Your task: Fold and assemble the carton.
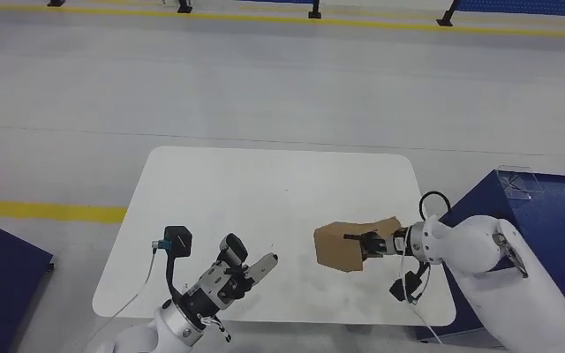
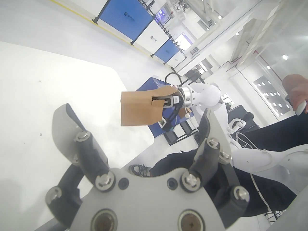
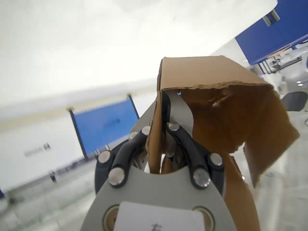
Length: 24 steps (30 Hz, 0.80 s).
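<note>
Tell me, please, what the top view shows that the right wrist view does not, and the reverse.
Top view, not the right wrist view: the table's whole outline, and the open left gripper above its near edge.
Right wrist view, not the top view: the carton's inside, one finger pressed against a wall from within, and a loose, ragged flap.
Both: the right gripper shut on the carton's wall.

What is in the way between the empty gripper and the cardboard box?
Nothing visible. Just a stretch of table lies between the open left gripper and the carton, which the right gripper holds by one wall.
</note>
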{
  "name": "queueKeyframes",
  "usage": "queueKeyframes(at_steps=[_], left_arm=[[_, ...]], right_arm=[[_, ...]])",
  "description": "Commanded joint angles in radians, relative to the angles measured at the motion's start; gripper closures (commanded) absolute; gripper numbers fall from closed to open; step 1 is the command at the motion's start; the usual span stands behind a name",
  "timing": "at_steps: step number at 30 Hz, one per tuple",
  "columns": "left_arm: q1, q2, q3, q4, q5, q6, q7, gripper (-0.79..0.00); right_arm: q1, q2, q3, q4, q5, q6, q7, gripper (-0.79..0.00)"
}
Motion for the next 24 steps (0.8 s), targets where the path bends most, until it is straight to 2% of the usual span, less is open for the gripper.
queueKeyframes(at_steps=[1,4,9,10,14,15,16,18,20,22,24], left_arm=[[0.0,0.0,0.0,0.0,0.0,0.0,0.0,-0.785],[0.0,0.0,0.0,0.0,0.0,0.0,0.0,-0.785],[0.0,0.0,0.0,0.0,0.0,0.0,0.0,-0.785],[0.0,0.0,0.0,0.0,0.0,0.0,0.0,-0.785],[0.0,0.0,0.0,0.0,0.0,0.0,0.0,-0.785],[0.0,0.0,0.0,0.0,0.0,0.0,0.0,-0.785],[0.0,0.0,0.0,0.0,0.0,0.0,0.0,-0.785],[0.0,0.0,0.0,0.0,0.0,0.0,0.0,-0.785],[0.0,0.0,0.0,0.0,0.0,0.0,0.0,-0.785],[0.0,0.0,0.0,0.0,0.0,0.0,0.0,-0.785],[0.0,0.0,0.0,0.0,0.0,0.0,0.0,-0.785]], right_arm=[[0.036,-0.01,-0.044,0.028,0.007,-0.14,-0.053,0.0],[0.085,-0.028,-0.137,0.097,-0.02,-0.236,-0.067,0.0],[0.162,-0.069,-0.276,0.205,-0.016,-0.297,0.005,-0.015],[0.176,-0.078,-0.298,0.229,-0.006,-0.303,0.018,-0.148],[0.233,-0.116,-0.365,0.316,0.046,-0.298,0.086,-0.209],[0.246,-0.125,-0.375,0.333,0.067,-0.291,0.098,-0.169],[0.257,-0.132,-0.382,0.346,0.083,-0.284,0.102,-0.169],[0.273,-0.142,-0.374,0.365,0.131,-0.273,0.108,-0.212],[0.285,-0.143,-0.352,0.373,0.159,-0.247,0.103,-0.148],[0.289,-0.139,-0.307,0.373,0.19,-0.212,0.107,-0.132],[0.277,-0.131,-0.248,0.354,0.21,-0.121,0.136,-0.022]])
